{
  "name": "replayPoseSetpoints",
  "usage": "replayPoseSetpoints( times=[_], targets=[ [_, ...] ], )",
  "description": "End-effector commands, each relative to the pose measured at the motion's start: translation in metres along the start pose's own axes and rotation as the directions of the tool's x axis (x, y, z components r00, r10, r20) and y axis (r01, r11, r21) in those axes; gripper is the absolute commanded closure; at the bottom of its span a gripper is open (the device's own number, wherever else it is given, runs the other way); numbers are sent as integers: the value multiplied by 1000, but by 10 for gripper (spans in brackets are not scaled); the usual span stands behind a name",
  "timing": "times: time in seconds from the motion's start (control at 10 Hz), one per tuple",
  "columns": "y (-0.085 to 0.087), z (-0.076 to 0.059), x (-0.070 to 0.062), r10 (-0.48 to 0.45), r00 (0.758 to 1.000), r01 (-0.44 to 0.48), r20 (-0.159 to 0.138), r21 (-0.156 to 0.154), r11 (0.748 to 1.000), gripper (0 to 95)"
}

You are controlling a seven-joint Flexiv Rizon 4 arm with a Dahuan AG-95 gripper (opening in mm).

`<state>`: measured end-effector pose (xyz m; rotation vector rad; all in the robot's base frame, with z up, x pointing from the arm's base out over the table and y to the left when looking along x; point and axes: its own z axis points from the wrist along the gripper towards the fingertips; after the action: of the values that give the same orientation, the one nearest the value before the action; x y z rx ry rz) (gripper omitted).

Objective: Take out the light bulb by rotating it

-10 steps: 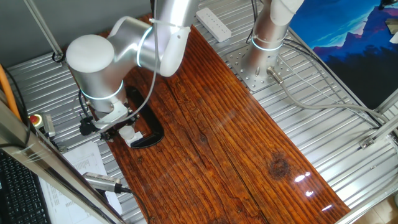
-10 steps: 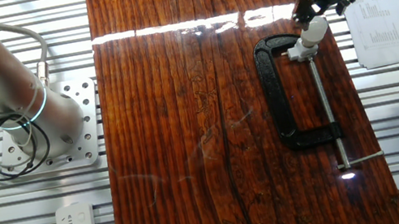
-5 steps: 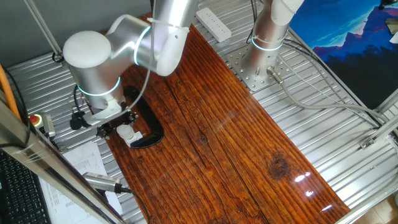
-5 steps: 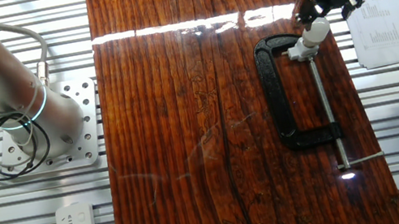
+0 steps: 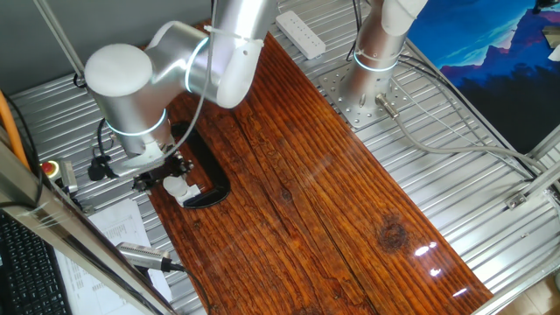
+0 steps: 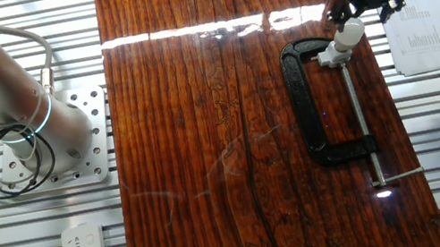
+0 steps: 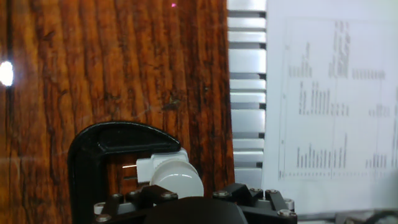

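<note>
The light bulb point(image 7: 178, 178), small and white, sits in a white socket point(image 7: 145, 167) that a black C-clamp point(image 7: 93, 146) holds on the wooden board. My gripper point(image 7: 186, 198) is right at the bulb's dome, its black finger blocks close on either side and shut on it; the fingertips themselves are hidden. From the side, the gripper point(image 5: 166, 173) hangs under the arm's silver wrist just above the bulb point(image 5: 178, 186). In the other fixed view, the gripper point(image 6: 354, 16) meets the bulb point(image 6: 352, 30) at the clamp's top end point(image 6: 307, 99).
Printed paper point(image 6: 423, 15) lies on the metal table beside the board's edge. A silver cylindrical tool point(image 5: 144, 255) with a cable rests near it. A second arm's base point(image 5: 367, 70) and a power strip point(image 5: 300, 33) stand at the board's far side.
My wrist has turned about the bulb's axis and the hand has swung a little to the left in one fixed view. The bulb and clamp stay where they were.
</note>
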<state>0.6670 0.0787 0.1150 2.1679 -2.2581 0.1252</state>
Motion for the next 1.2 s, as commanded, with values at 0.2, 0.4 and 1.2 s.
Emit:
replayPoseSetpoints(
  times=[0.2, 0.4, 1.2],
  targets=[
    [-3, -1, 9, 90, 996, -90, -1, 1, 996, 190],
    [-4, -2, 14, 152, 988, -152, -2, 2, 988, 190],
    [3, 3, 21, 434, 901, -434, -3, -58, 899, 190]
  ],
)
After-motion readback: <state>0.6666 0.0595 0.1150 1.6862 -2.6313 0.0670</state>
